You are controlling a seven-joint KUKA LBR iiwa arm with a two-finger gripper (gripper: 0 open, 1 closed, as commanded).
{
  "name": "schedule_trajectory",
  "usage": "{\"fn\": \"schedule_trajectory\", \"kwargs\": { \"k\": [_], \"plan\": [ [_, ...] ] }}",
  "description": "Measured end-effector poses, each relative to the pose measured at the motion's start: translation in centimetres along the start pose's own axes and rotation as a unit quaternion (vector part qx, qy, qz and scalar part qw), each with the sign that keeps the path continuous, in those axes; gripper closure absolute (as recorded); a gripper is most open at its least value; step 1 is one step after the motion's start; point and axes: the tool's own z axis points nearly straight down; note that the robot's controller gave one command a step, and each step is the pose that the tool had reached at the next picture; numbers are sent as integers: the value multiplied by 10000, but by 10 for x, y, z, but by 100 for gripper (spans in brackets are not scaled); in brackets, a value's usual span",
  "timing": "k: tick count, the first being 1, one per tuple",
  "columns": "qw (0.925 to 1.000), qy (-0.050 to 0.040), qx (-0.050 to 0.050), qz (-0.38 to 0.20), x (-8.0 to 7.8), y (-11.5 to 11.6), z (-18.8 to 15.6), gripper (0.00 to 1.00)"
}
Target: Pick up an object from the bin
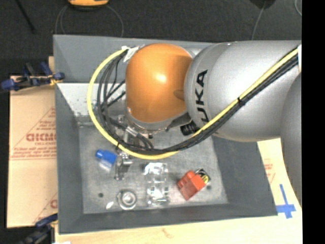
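My gripper [121,166] comes down from under the arm's wrist at the left of the bin floor. Just to its left, touching or nearly touching it, lies a small blue plastic piece [105,158]. A round metal ring-shaped thing [126,199] lies in front of the gripper near the bin's front wall. To the right of the gripper sits a clear plastic piece [156,182].
A red block with a dark end [192,184] lies further right on the bin floor. The arm with its orange cover and looped cables hangs over the back half of the bin and hides what lies under it.
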Motion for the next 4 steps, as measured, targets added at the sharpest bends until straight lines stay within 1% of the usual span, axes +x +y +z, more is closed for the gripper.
{"fn": "schedule_trajectory", "kwargs": {
  "k": [1, 2, 3, 4],
  "plan": [
    [9978, 10, 13, 665, -33, -26, 46, 0],
    [9844, -20, -10, 1757, -75, -28, 174, 0],
    [9842, -80, -28, 1767, -78, -28, 169, 100],
    [9836, -44, -14, 1804, -77, -38, 16, 100]
  ]
}}
